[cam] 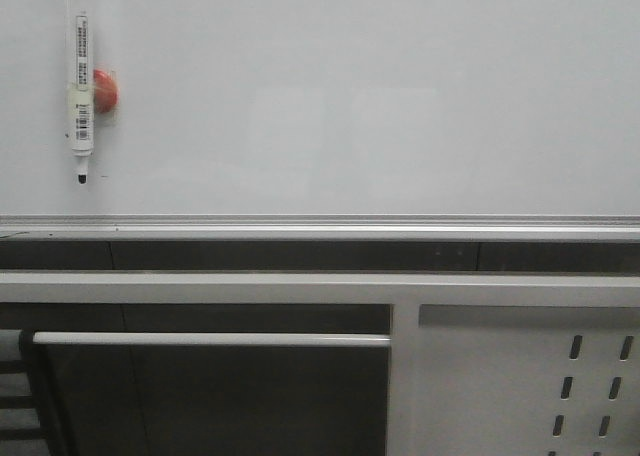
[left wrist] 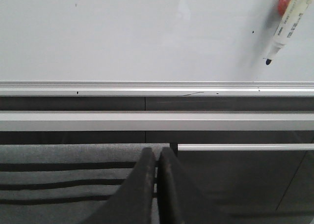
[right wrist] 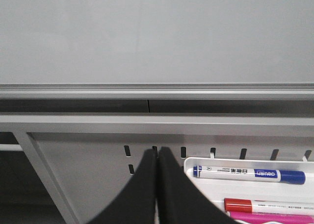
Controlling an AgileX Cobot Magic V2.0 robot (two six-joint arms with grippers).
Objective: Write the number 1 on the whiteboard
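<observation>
The whiteboard point(cam: 350, 96) fills the upper part of the front view, with a silver bottom rail point(cam: 320, 224). It also shows in the left wrist view point(left wrist: 137, 32) and in the right wrist view point(right wrist: 157, 32). No number 1 shows on it. A white marker pen point(cam: 80, 86) with a black tip hangs tip down on the board's left side, held by a red magnet point(cam: 104, 90); it also shows in the left wrist view point(left wrist: 287, 27). My left gripper point(left wrist: 157, 153) is shut and empty, below the board. My right gripper point(right wrist: 157, 153) is shut and empty, in front of the perforated panel.
A white perforated metal frame panel point(cam: 520, 376) stands below the rail at the right, also in the right wrist view point(right wrist: 88, 160). A white tray point(right wrist: 245, 184) on it holds blue point(right wrist: 248, 173), red point(right wrist: 267, 205) and pink markers. A grey striped surface point(left wrist: 64, 180) lies below left.
</observation>
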